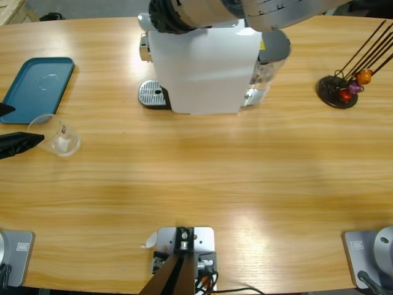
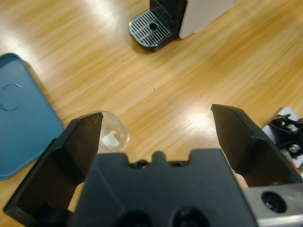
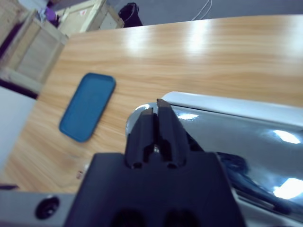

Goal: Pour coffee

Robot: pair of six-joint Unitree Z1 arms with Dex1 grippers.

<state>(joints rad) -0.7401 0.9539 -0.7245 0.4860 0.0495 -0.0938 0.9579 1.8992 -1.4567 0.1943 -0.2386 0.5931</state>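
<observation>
The left gripper (image 2: 156,137) is released, its 2 jaws spread wide above the table (image 1: 202,178), with the clear cup (image 2: 110,137) just beside 1 jaw. No coffee is discernible in the cup. The blue tray (image 1: 38,87) lies near it. Farther off, the right gripper (image 3: 157,125) is clenched, empty, over the white machine (image 1: 202,70). The capsule stand (image 1: 339,92) sits well apart.

No readable text, brand, number or sign anywhere. Only a yellow sticker (image 1: 262,44) on the white coffee machine (image 1: 202,70), its print too small to make out, a small dark mark on the clear cup, white labels on the grey base plates, and a faint embossed round mark on the blue tray (image 1: 38,88), illegible in every view.
</observation>
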